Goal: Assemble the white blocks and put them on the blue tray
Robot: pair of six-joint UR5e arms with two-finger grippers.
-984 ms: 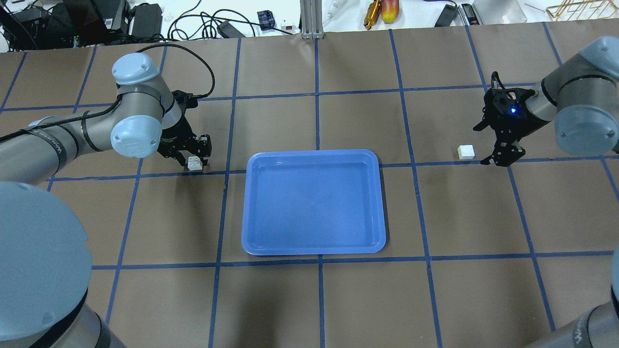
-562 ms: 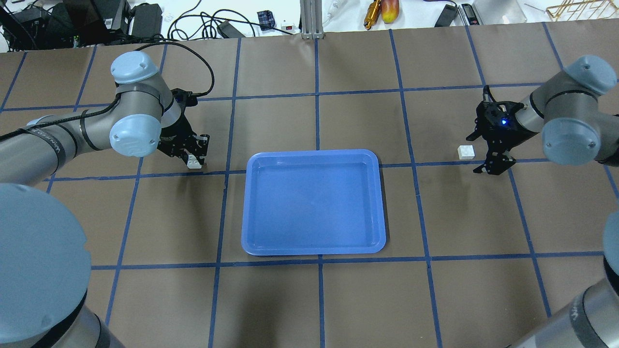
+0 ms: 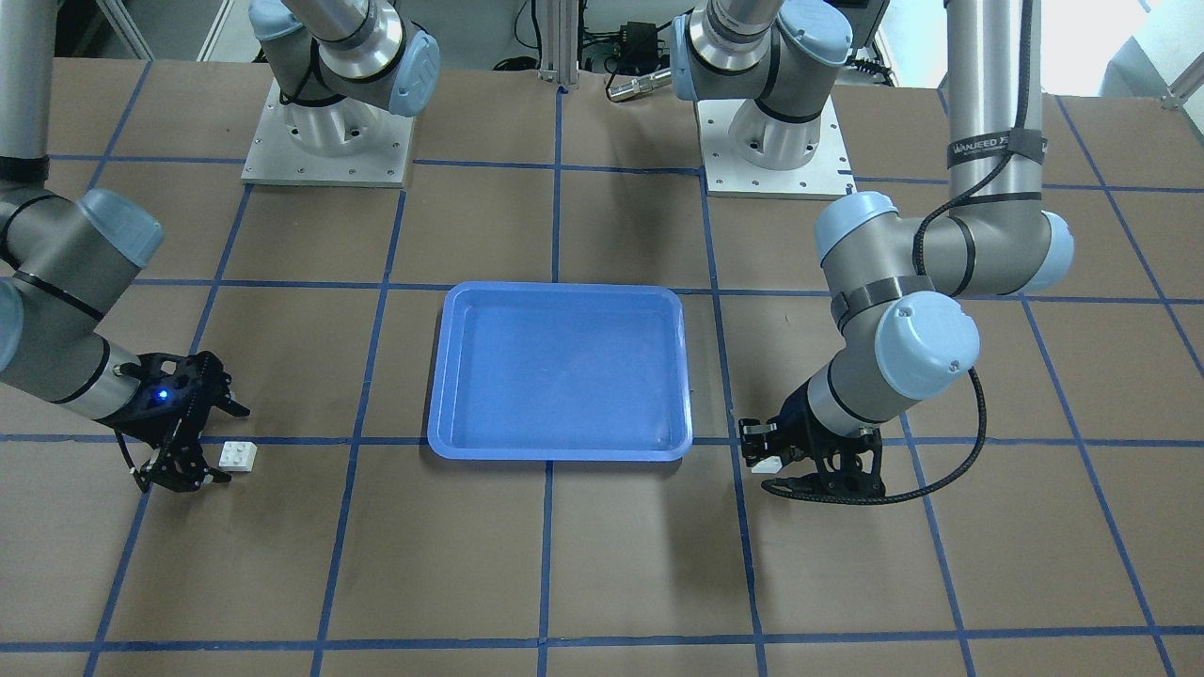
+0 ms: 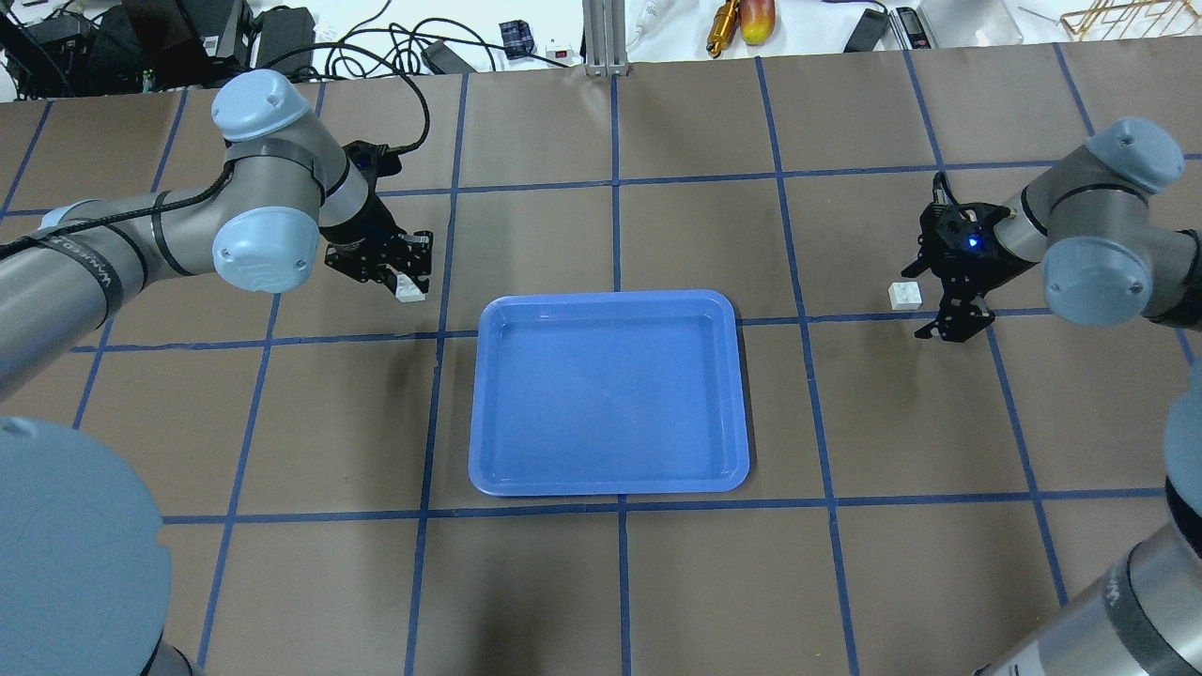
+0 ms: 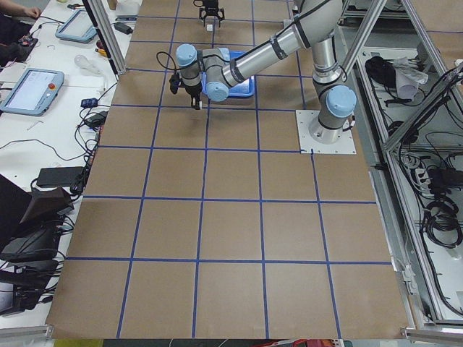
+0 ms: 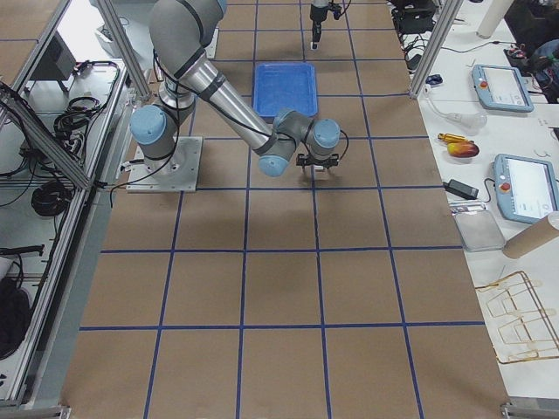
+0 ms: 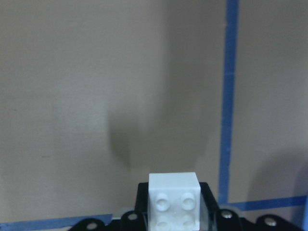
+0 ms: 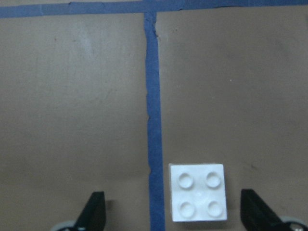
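Two-arm block assembly, pick-up stage. The left claw [image 4: 408, 279] is closed on the left block [image 7: 174, 199]. The left wrist view shows that block pinched by its side walls, with the studs left uncovered, presumably so that a mating face stays free for joining. A shadow on the bench [image 4: 610, 582] ahead of it suggests the block is held clear of the surface. It hangs left of the tray [image 4: 610, 299], just off the far left corner.

The right claw [image 8: 174, 219] is spread wide, with one finger on each side of the right block [image 8: 197, 192] and neither touching it. The block rests studs-up on the bench, just beside a blue tape line and nearer one finger than the other, so the straddle is off-centre. It sits well to the right of the tray.

The tray lies between the arms within reach of both, and neither block is in it. Judged stage: one block secured, the other about to be grasped, joining not yet begun.
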